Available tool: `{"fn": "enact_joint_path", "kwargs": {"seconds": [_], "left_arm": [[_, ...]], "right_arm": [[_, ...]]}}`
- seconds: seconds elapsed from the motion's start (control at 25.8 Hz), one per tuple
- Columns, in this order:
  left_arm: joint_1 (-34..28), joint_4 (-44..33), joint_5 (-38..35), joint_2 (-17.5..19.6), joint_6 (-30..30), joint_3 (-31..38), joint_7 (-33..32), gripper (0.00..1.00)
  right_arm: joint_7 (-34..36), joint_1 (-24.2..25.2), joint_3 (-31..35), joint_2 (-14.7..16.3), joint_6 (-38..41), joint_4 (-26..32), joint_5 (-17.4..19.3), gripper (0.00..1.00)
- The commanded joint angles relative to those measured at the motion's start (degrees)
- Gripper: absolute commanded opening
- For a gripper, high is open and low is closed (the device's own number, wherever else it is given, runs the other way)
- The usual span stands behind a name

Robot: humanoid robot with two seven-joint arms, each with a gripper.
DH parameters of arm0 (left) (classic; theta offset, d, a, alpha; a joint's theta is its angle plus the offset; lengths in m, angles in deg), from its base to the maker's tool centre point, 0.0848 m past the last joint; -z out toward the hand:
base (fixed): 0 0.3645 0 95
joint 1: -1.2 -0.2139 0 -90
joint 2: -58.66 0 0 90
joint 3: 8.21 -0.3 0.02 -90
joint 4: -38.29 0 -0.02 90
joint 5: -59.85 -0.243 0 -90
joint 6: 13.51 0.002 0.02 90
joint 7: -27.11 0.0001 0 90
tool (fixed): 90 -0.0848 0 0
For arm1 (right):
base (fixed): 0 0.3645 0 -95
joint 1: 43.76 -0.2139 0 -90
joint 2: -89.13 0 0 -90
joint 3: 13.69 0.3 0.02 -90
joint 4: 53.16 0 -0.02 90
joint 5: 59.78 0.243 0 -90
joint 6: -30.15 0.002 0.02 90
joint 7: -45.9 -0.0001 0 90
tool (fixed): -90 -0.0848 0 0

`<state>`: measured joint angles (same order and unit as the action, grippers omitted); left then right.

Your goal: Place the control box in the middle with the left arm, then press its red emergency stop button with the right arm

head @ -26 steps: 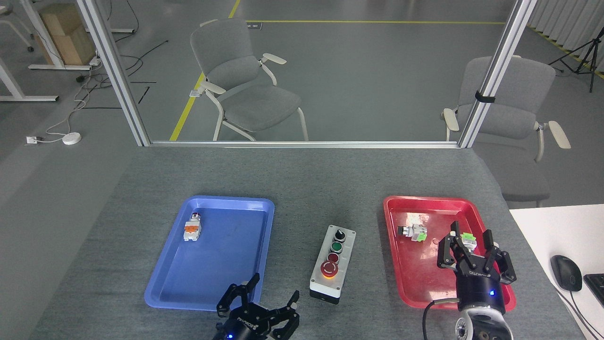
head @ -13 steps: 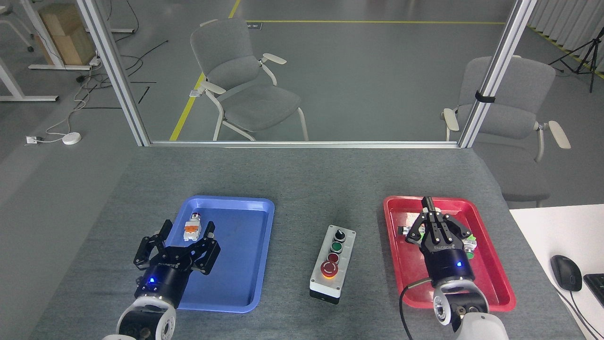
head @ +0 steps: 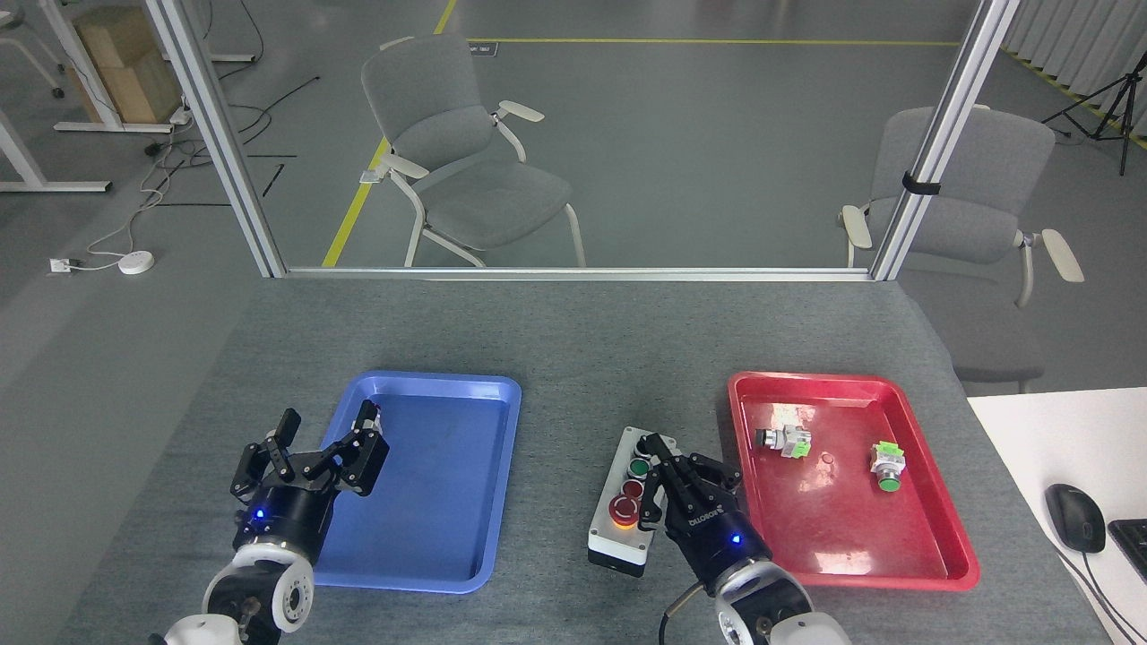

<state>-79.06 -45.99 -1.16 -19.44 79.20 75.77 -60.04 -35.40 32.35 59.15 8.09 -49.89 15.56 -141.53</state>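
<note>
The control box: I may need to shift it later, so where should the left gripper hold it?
Grip the control box across its long side walls, coming from above at its near end. It lies flat and narrow, and the right gripper crowds its far end.

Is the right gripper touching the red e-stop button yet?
Cannot tell. In the head view the right gripper overlaps the control box beside the red emergency stop button; no contact or gap shows plainly.

A grey speckled cloth tabletop [head: 573, 358] carries a blue tray [head: 448, 555] at left, the control box [head: 609, 533] in the centre, and a red tray [head: 896, 573] at right.
</note>
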Motion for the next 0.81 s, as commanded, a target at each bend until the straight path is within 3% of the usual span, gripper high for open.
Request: {"fn": "enact_joint_path", "kwargs": {"seconds": [0.0, 0.62, 0.78], "left_arm": [[0.01, -0.71, 0.01, -1.0, 0.01, 0.05, 0.32, 0.99], [1.86, 0.08, -0.25, -0.21, -0.6, -0.13, -0.47, 0.99], [1.6, 0.08, -0.25, -0.13, -2.18, -0.21, -0.47, 0.99]], "right_arm": [[0.0, 0.0, -2.17, -0.35, -0.02, -3.33, 0.0, 0.0], [0.09, 0.09, -4.2, -1.75, 0.06, -5.17, 0.0, 0.0], [0.09, 0.09, -4.81, -1.75, -0.02, -8.07, 0.0, 0.0]]}}
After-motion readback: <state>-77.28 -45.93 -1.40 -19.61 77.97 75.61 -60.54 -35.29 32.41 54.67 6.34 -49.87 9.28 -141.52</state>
